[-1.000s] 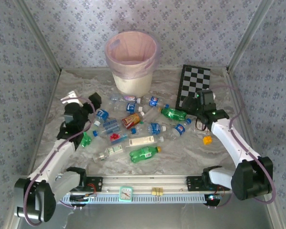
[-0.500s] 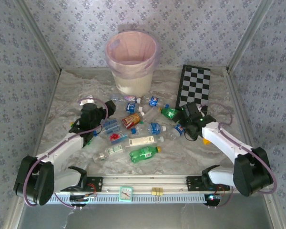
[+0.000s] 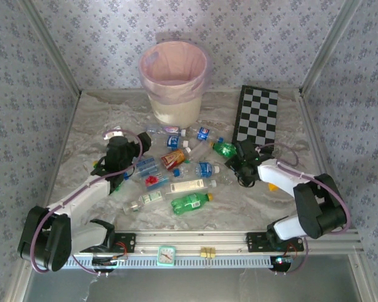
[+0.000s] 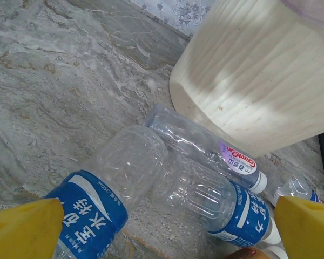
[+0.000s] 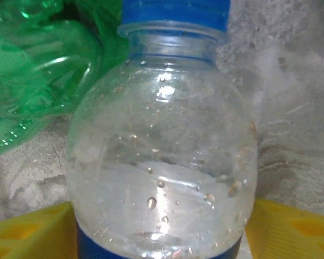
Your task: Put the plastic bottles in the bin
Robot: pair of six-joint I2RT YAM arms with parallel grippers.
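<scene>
Several plastic bottles lie scattered mid-table in front of the bin, a cream wastebasket with a pink liner. My right gripper is low at the heap's right end. In the right wrist view its yellow fingers press both sides of a clear bottle with a blue cap and blue label, next to a green bottle. My left gripper stands open over the heap's left end. Its fingers straddle two clear blue-labelled bottles lying near the bin's wall.
A black-and-white checkerboard lies flat at the back right. A small yellow object sits just right of my right gripper. An orange-labelled bottle lies in the heap's middle. Patterned walls close in three sides.
My right arm came forward and left from the checkerboard down onto the blue-capped bottle, and its jaws closed in on it. The left arm swung right over the heap, then held still.
</scene>
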